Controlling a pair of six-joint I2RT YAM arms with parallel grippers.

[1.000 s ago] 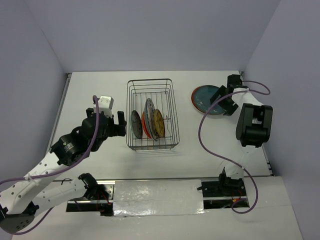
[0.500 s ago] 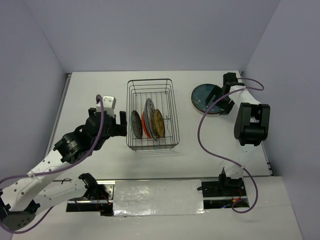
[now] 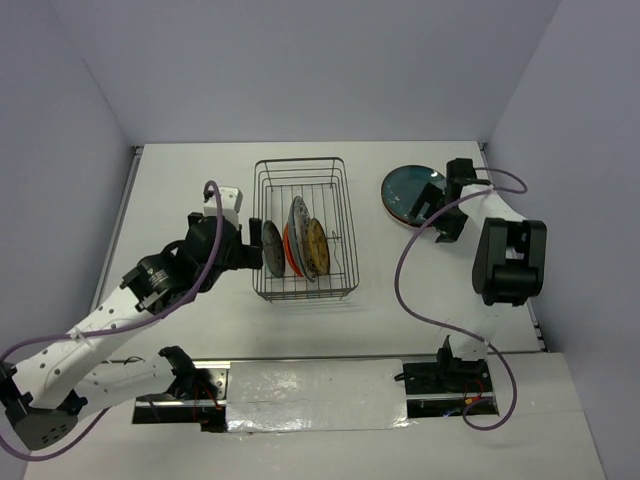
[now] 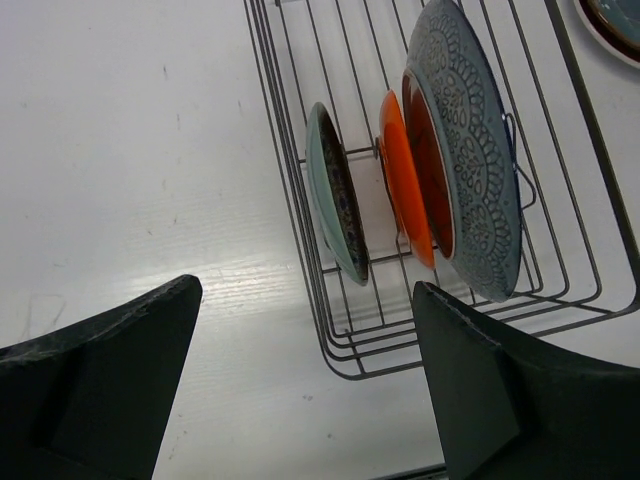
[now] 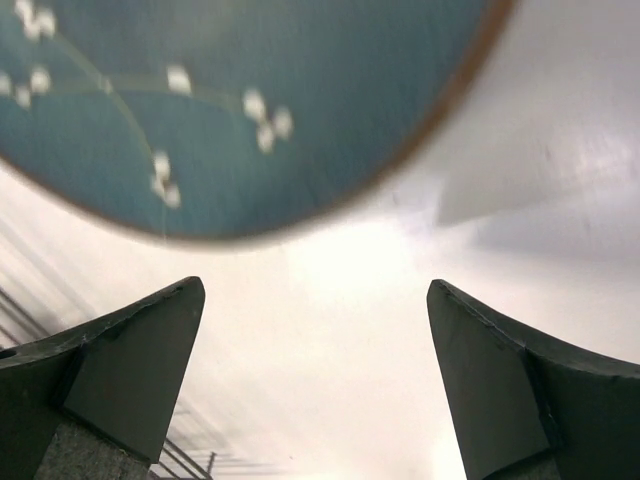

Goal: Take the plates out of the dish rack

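Note:
The dark wire dish rack (image 3: pixel 345 205) stands mid-table with plates on edge: a small teal one (image 3: pixel 271 248), a red-orange one (image 3: pixel 289 252), a grey patterned one (image 3: pixel 299 218) and a yellowish one (image 3: pixel 318 247). My left gripper (image 3: pixel 252 250) is open just outside the rack's left wall, level with the small teal plate (image 4: pixel 335 190); nothing lies between its jaws (image 4: pixel 306 288). A teal plate with white blossoms (image 3: pixel 408 193) lies flat on the table right of the rack. My right gripper (image 3: pixel 433 213) hangs open over its near right edge (image 5: pixel 230 100), empty (image 5: pixel 315 287).
The red-orange plate (image 4: pixel 405 185) and the grey patterned plate (image 4: pixel 470 150) lean close together behind the small teal one. The rack's near corner wires (image 4: pixel 350 365) lie beyond my left fingers. Walls close in the table at the back and on both sides.
My left gripper has moved right, up to the rack's left wall. My right gripper has drawn back slightly toward me from over the teal plate. Both stayed open.

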